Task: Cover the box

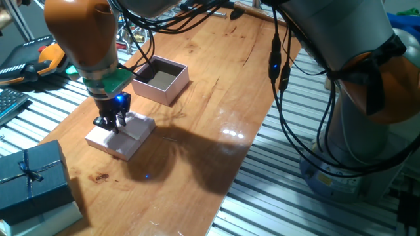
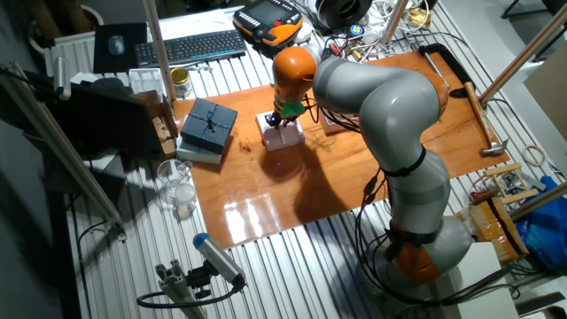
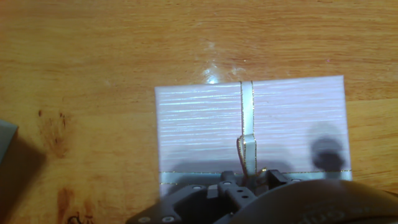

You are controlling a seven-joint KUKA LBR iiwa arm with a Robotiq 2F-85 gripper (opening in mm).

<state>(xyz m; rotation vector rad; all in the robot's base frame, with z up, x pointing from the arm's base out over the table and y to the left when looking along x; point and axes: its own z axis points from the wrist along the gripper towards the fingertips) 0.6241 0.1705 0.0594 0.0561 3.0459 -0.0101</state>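
Three boxes (image 1: 161, 80) (image 1: 31, 180), one lid (image 1: 121, 135)

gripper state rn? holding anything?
Gripper: down on the pink lid at its ribbon; whether the jaws are clamped on it cannot be told. The box sits open, apart.

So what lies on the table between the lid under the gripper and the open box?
Nothing: in one fixed view only bare wood separates the lid from the box.

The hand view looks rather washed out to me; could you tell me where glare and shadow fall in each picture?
Hand view: the lid is overexposed, with a dark shadow spot at its right. One fixed view: the arm's broad shadow crosses the table, beside a bright glare patch. The other fixed view: glare near the table's front edge.
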